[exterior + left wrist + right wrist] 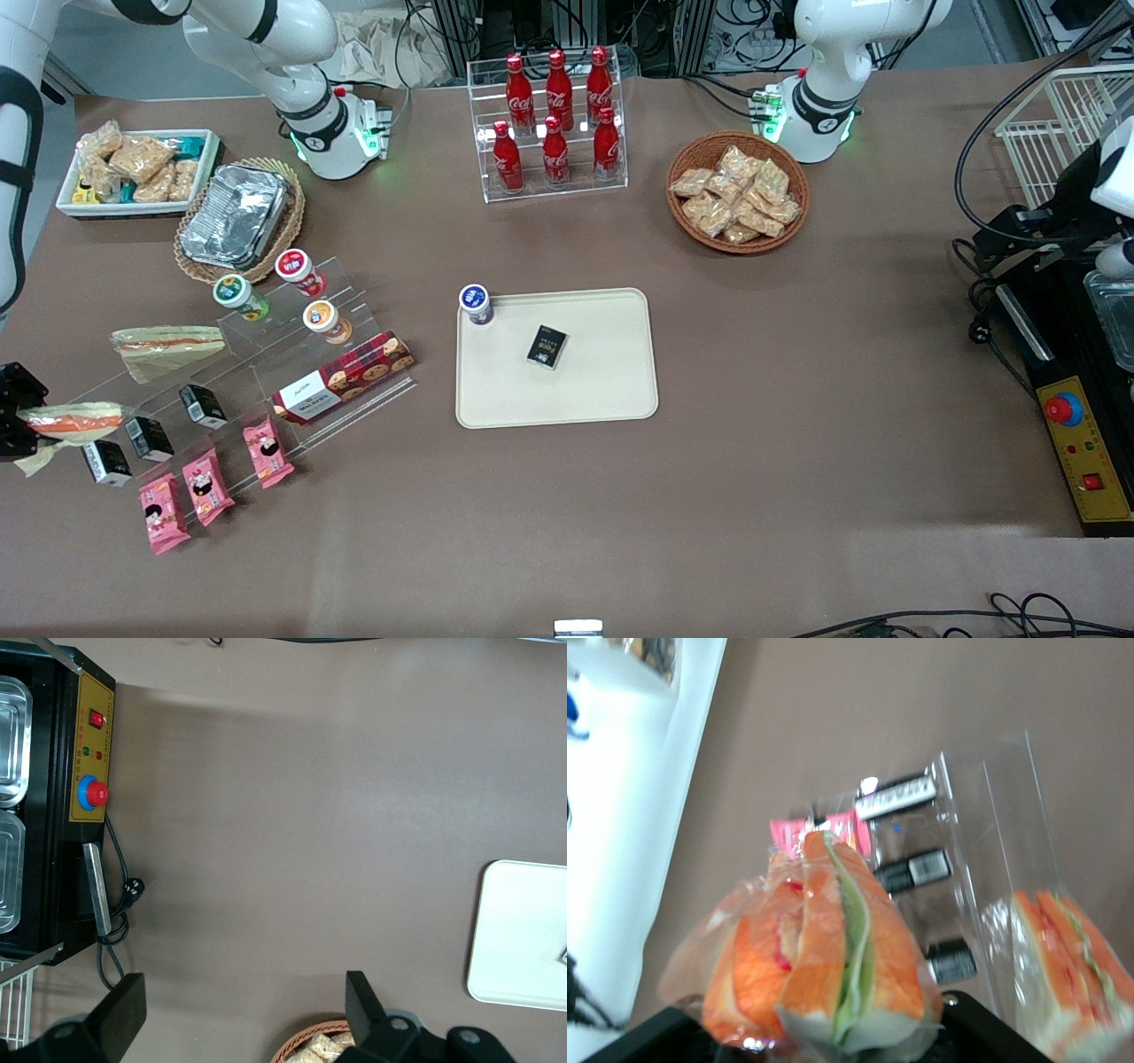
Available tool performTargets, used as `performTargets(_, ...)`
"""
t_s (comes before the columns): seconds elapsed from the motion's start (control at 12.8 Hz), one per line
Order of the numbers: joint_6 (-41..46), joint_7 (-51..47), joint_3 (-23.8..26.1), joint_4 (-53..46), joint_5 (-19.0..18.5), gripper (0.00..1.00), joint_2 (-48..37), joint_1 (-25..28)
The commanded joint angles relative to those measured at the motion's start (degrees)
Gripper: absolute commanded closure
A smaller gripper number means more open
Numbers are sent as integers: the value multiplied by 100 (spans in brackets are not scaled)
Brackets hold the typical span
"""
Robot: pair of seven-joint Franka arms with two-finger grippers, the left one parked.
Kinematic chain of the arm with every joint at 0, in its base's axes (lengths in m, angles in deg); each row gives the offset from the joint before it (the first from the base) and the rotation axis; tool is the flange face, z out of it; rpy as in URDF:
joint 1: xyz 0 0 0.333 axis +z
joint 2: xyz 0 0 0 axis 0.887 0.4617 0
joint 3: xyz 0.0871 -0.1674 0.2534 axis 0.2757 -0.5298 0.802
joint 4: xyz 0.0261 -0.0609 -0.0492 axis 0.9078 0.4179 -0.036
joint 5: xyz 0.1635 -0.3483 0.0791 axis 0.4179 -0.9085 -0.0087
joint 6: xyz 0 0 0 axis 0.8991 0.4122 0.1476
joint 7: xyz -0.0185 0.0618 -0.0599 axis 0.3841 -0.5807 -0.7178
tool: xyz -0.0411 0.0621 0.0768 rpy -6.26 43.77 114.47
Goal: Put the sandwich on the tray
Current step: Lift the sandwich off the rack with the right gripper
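Note:
The sandwich [75, 421], a clear-wrapped wedge with a thick orange filling and a thin green layer, is gripped by my right gripper [19, 415] at the working arm's end of the table, beside the clear stepped stand [266, 372]. In the right wrist view the sandwich [824, 948] fills the space between the black fingers [983, 1028] of the gripper [824, 1041]. The cream-beige tray [602, 390] lies flat mid-table, well away from the gripper toward the parked arm. It holds a small black box [547, 346] and a blue-lidded cup [476, 304] at one corner.
A second wrapped sandwich [168, 346] lies on the stand, farther from the front camera than mine; it also shows in the wrist view [1072, 974]. Black boxes [148, 437], pink packets [208, 486], a biscuit box [344, 375] and cups [322, 319] sit on the stand. A cola rack [554, 124] and snack basket [737, 193] stand farther back.

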Motion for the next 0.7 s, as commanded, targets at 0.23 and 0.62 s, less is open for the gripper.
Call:
performTargets(0.23,1092,2434,-31,-85,-503,100,-426,881)
performTargets(0.62,1515,2667,-23,-85,-504,100,-655,2014)
